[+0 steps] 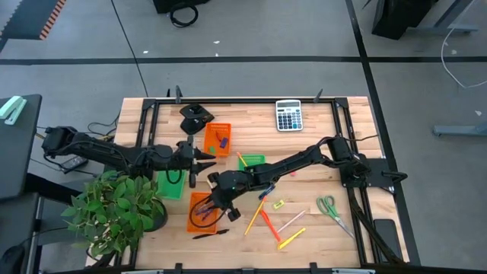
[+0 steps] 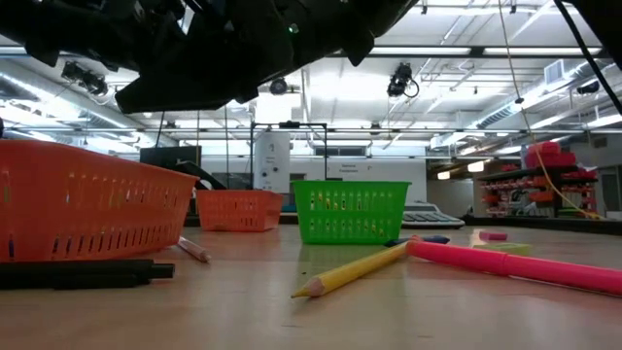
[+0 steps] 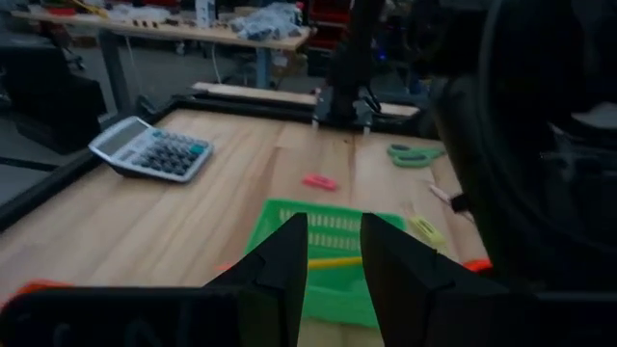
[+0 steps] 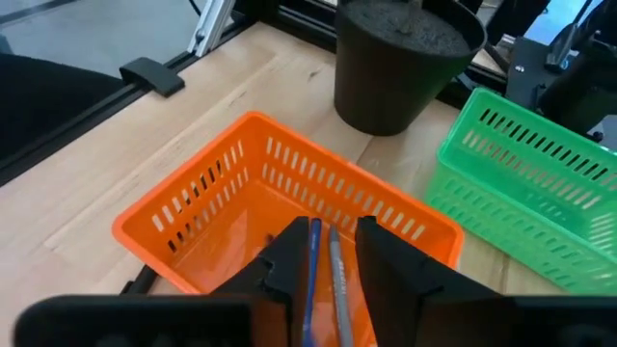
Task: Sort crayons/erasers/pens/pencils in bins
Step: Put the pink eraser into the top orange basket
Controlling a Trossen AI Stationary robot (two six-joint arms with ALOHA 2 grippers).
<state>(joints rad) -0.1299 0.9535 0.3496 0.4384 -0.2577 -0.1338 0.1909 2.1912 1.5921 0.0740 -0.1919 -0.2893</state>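
My right gripper (image 1: 211, 199) hangs open over the near orange bin (image 1: 204, 213). In the right wrist view two pens, one blue (image 4: 313, 253) and one grey (image 4: 335, 260), show in the gap between its fingers, down in that bin (image 4: 222, 193). My left gripper (image 1: 207, 157) waits open and empty, level, between the far orange bin (image 1: 218, 138) and a green bin (image 1: 252, 160), which holds a yellow pencil (image 3: 333, 262). A second green bin (image 1: 171, 185) stands to the left. A black pen (image 1: 204, 235), pencils (image 1: 255, 217), a crayon (image 1: 270, 224) and a yellow eraser (image 1: 278, 204) lie loose on the table.
A potted plant (image 1: 114, 209) stands at the near left, next to the near orange bin. A grey calculator (image 1: 288, 115) lies at the far edge and green-handled scissors (image 1: 329, 207) to the right. A pink eraser (image 3: 318, 181) lies to the right of the middle green bin.
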